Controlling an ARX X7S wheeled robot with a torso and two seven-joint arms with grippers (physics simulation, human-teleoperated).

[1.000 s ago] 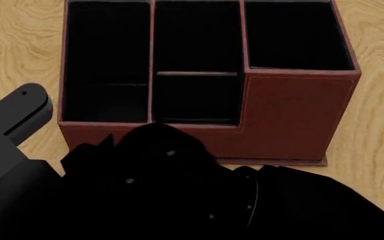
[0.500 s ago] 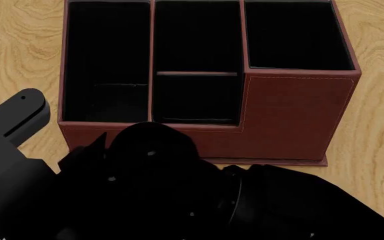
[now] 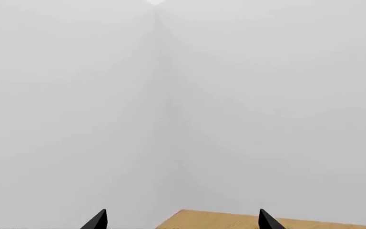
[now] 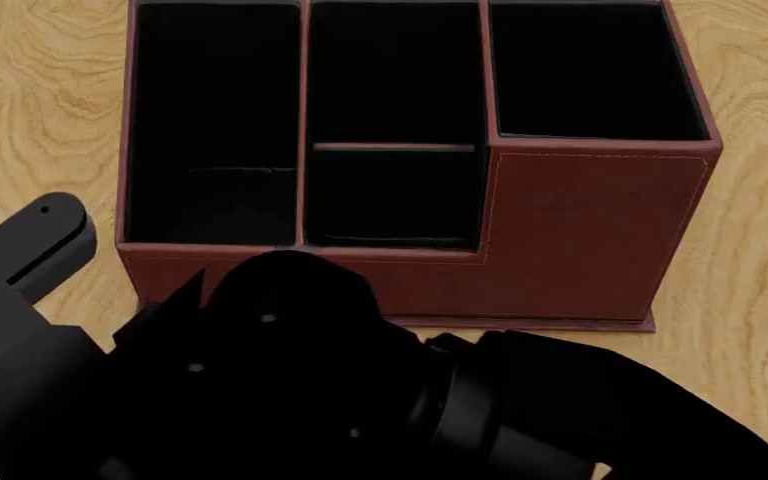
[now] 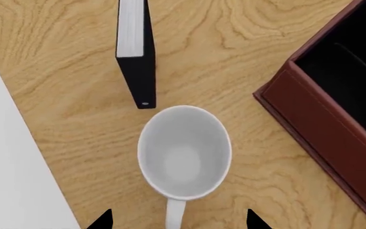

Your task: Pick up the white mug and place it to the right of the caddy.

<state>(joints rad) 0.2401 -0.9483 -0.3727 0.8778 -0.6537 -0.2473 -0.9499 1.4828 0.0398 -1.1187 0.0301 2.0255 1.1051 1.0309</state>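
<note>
The white mug (image 5: pixel 184 151) stands upright on the wooden table in the right wrist view, seen from above, its handle (image 5: pixel 175 214) pointing toward the camera. My right gripper (image 5: pixel 177 223) is open above it, fingertips either side of the handle, holding nothing. The reddish-brown caddy (image 4: pixel 584 230) with black compartments fills the head view; its corner also shows in the right wrist view (image 5: pixel 323 129), beside the mug. My left gripper (image 3: pixel 181 222) is open and empty, facing a blank grey wall. The mug is hidden in the head view behind my dark arms.
A small black book-like box with a white edge (image 5: pixel 137 52) lies just beyond the mug. A pale grey surface (image 5: pixel 11 181) borders the table edge near the mug. My black arms (image 4: pixel 331 400) block the lower head view. The table corner (image 3: pixel 234 222) shows below the left gripper.
In the head view my dark arm mass has shifted slightly left and down, and the grey left arm link has dropped a little. The caddy has not moved.
</note>
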